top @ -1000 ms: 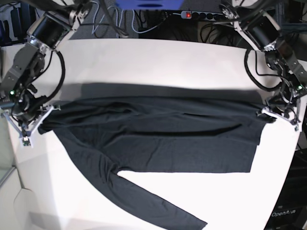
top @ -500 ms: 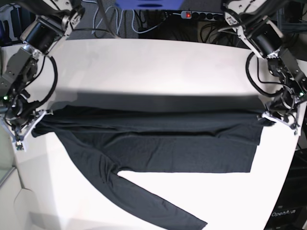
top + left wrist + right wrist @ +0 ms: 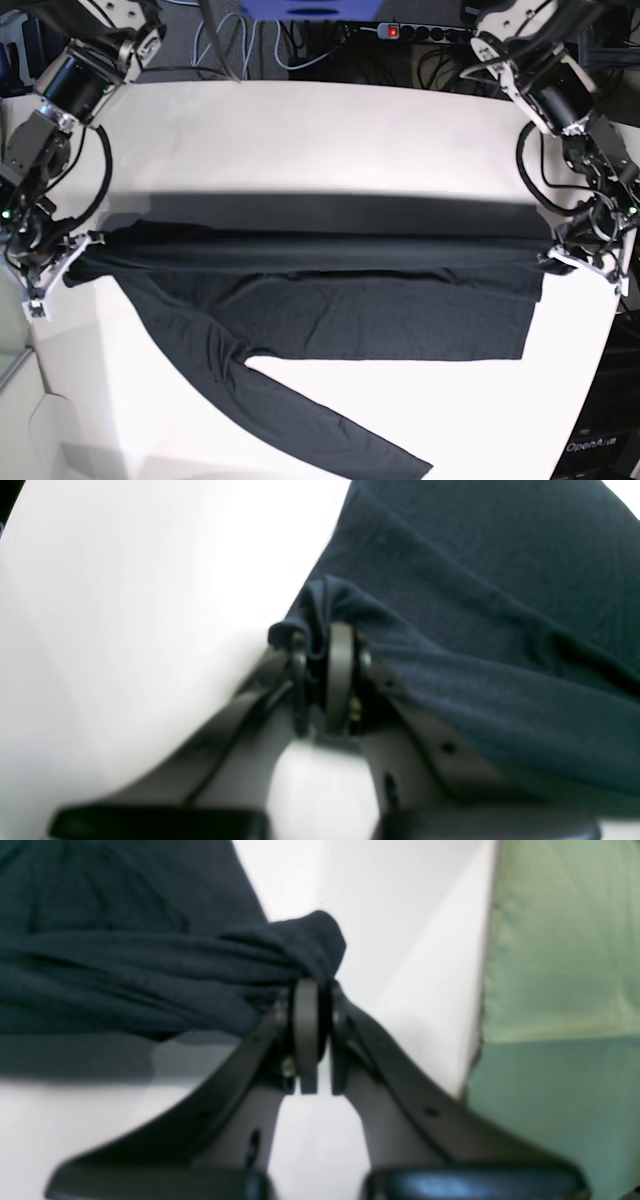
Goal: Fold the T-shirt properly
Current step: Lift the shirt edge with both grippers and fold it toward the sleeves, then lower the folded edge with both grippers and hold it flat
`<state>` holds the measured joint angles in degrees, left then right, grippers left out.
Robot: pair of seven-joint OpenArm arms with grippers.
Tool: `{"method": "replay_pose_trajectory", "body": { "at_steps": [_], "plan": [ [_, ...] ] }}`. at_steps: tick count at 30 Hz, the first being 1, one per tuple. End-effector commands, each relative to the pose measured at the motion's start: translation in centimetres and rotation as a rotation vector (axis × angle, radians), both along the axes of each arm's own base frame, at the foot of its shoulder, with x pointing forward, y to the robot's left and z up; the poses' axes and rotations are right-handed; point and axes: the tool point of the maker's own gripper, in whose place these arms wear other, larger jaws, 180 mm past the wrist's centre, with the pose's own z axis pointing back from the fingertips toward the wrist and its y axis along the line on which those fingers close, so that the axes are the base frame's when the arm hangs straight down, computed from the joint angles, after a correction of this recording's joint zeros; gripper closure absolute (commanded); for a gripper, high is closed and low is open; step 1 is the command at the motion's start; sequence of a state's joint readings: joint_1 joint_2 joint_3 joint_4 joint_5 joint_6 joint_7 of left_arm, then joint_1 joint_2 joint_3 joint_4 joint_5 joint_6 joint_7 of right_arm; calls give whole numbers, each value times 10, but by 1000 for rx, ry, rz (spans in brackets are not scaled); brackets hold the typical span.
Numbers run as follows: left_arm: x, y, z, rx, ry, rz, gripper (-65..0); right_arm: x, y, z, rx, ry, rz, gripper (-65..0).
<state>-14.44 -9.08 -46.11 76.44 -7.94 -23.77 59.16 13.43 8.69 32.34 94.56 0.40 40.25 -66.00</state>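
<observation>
T-shirt (image 3: 330, 300) spread across counter (image 3: 320, 140), upper edge stretched taut between both pincers. Right pincer (image 3: 312, 990) at counter's left edge in base view, left pincer (image 3: 325, 645) at its right edge. One sleeve trails toward near edge. Power strip (image 3: 420, 32) behind counter.

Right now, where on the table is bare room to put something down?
The table is bare behind the T-shirt's raised edge, toward the power strip, and in front between the hem and the trailing sleeve. The middle is covered.
</observation>
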Motion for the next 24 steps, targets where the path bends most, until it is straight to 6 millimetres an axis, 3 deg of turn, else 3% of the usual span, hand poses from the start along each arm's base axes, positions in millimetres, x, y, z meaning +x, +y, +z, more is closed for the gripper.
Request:
{"method": "replay_pose_trajectory", "body": {
  "at_steps": [1,9,17,24],
  "plan": [
    [11,15,21,43,-61,20,0,8,-9,18,-32,-51,-9,-2],
    [26,14,37,42,-107,14,0,13,-6,21,-26,-65,-4,-2],
    [38,12,48,37,-139,17,0,25,17,22,-36,-90,80,-2],
    [48,11,37,5,-179,31,0,30,26,22,-42,-90,115,-1]
  ]
}}
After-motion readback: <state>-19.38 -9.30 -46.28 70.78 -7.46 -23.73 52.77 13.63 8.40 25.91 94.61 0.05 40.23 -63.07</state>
